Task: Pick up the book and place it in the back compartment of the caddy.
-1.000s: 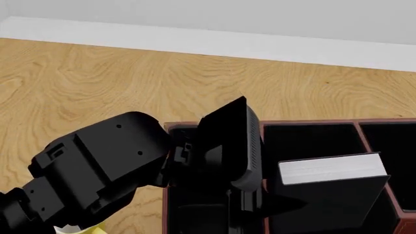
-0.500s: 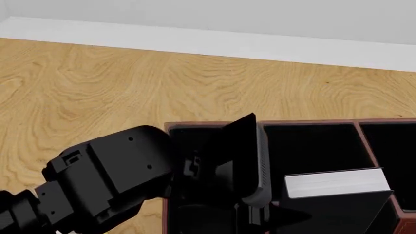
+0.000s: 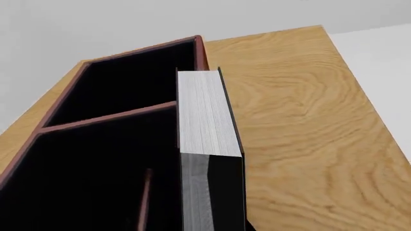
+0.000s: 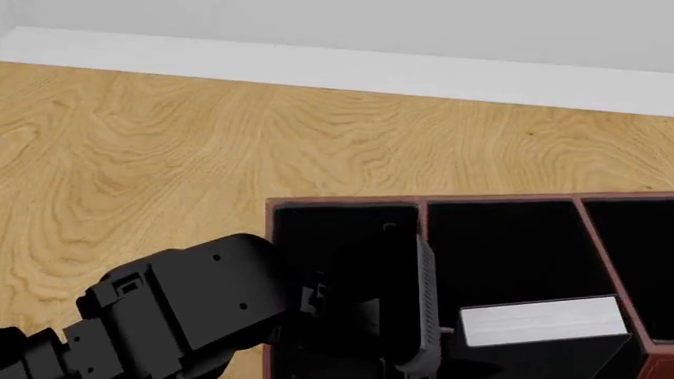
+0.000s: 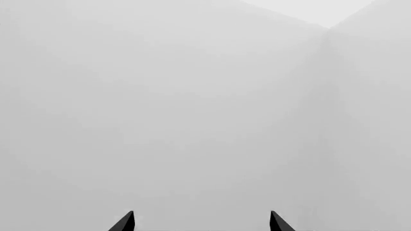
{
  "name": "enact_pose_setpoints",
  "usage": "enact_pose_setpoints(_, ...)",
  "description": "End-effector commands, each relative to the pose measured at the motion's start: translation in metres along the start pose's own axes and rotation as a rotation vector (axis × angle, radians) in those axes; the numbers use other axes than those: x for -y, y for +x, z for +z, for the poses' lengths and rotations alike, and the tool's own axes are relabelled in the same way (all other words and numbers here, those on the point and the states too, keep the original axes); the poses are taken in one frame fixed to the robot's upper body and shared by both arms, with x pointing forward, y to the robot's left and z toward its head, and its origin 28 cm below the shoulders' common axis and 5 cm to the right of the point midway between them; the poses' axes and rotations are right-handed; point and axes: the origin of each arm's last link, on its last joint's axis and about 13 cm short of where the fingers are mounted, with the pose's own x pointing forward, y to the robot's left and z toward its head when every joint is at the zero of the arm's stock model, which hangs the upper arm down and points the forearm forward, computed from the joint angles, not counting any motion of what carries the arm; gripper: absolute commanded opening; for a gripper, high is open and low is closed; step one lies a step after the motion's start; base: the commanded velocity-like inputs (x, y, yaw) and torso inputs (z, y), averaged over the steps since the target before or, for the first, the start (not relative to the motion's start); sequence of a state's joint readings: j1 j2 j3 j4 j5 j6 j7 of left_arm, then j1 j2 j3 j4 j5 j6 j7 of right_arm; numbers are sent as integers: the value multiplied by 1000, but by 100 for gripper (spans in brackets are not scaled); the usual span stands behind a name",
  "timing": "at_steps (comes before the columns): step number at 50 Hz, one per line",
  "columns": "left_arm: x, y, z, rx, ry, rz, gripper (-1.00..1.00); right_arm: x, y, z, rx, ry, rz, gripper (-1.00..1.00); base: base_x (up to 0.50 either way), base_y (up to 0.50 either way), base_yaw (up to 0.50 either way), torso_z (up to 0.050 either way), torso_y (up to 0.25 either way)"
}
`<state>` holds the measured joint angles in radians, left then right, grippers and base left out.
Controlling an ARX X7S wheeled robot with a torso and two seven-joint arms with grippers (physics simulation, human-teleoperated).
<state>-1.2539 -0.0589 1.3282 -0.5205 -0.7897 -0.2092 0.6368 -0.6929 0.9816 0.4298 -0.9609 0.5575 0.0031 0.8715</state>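
On wood-grain table, caddy

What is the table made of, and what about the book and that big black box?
The table looks like light wood with a smooth finish: swirling grain lines show. The book seems to have matte black hard covers around white paper, since thin page lines show on its edge. The box, the caddy, has matte black walls and reddish-brown rims; whether plastic or painted wood is unclear.

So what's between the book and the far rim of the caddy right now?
In the head view, only the bare black floor of the middle compartment lies between the book and the far rim of the caddy. The left gripper sits beside that stretch, not in it.
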Motion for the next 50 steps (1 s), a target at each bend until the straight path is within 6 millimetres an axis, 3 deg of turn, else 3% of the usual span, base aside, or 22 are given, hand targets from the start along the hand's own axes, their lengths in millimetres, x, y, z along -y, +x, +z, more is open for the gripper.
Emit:
enact_pose_setpoints(1, 1, 5, 13, 110, 17, 31, -100, 1, 1, -3, 26, -16, 11, 100, 0, 0, 0, 0, 0)
enact_pose_setpoints(23, 11, 10, 3, 117, 140, 54, -100, -5, 4, -6, 16, -15, 34, 100, 0, 0, 0, 0, 1)
enact_pose_setpoints(43, 14, 18, -28, 72, 133, 75, -100, -9, 13, -9, 5, -14, 51, 100, 0, 0, 0, 0, 1)
enact_pose_setpoints(50, 18, 21, -34, 134, 168, 99, -100, -9, 13, -10, 1, -15, 52, 100, 0, 0, 0, 0, 1)
